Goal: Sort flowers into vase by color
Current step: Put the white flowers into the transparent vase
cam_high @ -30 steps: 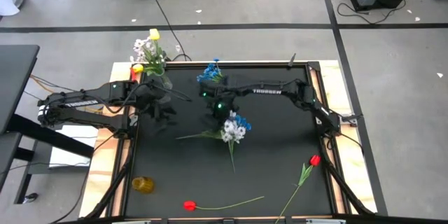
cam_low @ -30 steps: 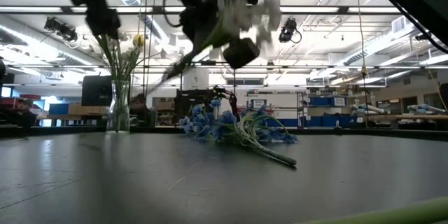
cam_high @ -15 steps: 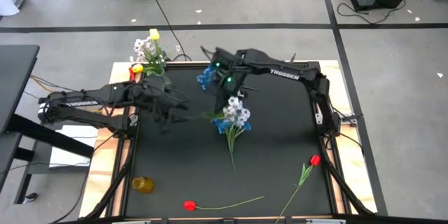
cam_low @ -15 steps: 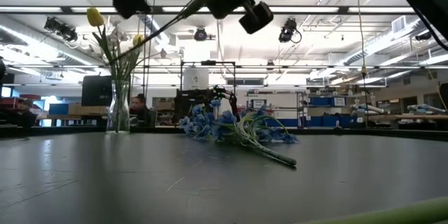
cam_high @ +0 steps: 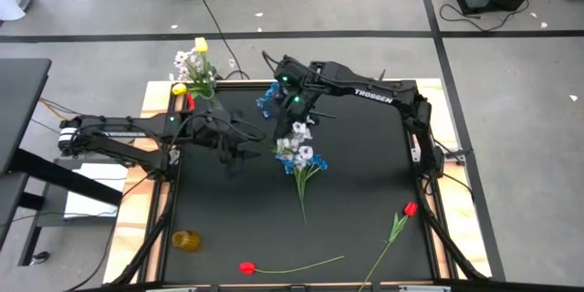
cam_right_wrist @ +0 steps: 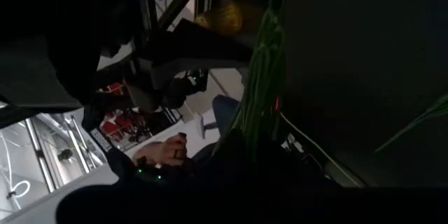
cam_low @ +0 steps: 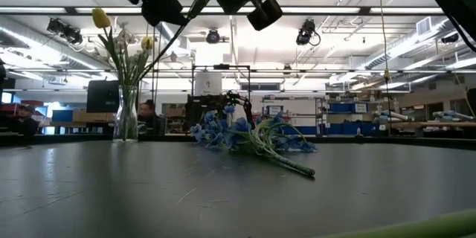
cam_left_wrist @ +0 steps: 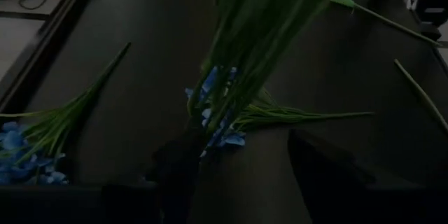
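Mat centre has blue bunch; another blue bunch (cam_high: 273,97) blocks far edge, vase (cam_high: 199,87) far-left corner, red tulips (cam_high: 248,268) near edge.

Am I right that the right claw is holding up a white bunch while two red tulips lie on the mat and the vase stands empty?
Not quite: the vase isn't empty. The high view shows yellow tulips and white blossoms standing in it. The rest holds: the right claw holds the white bunch up, and two red tulips lie on the mat.

Green stems (cam_left_wrist: 255,49) hang btwn open claw (cam_left_wrist: 241,164) fingers; blue blossoms (cam_left_wrist: 21,155) nearby.
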`<state>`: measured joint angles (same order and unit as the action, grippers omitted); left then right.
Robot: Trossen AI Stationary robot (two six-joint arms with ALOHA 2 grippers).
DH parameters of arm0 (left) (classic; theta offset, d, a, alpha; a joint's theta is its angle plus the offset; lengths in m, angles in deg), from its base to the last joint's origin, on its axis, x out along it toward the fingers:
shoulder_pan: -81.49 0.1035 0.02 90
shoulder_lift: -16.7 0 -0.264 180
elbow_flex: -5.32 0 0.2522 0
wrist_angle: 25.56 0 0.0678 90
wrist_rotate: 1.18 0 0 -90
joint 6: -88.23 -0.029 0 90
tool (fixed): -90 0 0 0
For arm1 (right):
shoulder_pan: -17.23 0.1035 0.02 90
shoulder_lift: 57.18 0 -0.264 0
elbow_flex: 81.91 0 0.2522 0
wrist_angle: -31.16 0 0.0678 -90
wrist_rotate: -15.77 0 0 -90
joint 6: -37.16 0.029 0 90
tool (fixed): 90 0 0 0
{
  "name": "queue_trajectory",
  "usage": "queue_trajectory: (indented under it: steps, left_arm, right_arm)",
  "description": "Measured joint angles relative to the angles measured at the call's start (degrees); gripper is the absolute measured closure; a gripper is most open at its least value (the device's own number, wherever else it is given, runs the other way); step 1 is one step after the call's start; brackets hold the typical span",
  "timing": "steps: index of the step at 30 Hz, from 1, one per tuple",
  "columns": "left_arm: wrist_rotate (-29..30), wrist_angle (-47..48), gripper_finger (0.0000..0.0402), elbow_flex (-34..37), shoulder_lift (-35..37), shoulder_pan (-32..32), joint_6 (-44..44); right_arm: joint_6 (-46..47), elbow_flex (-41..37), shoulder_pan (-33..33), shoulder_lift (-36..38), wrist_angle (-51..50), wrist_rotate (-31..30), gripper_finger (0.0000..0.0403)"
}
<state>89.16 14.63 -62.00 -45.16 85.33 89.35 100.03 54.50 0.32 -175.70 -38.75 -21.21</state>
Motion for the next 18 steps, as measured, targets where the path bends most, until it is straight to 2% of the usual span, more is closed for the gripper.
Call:
queue_trajectory:
  steps: [8, 13, 18]
  left_arm:
    - [2.13, 0.10, 0.0208, 0.00, 0.90, 0.02, 0.27]
    - [2.99, 0.33, 0.0205, -0.45, 1.46, -0.31, 0.59]
    - [5.51, 0.36, 0.0186, -0.55, 1.56, -2.05, -1.37]
  right_arm:
    - [0.00, 0.00, -0.07, -0.02, -0.40, 0.76, 0.0380]
    - [-0.46, 0.00, -0.31, -0.02, -1.63, 0.90, 0.0380]
    - [-0.48, 0.00, -0.81, -0.02, -2.24, 0.92, 0.0380]
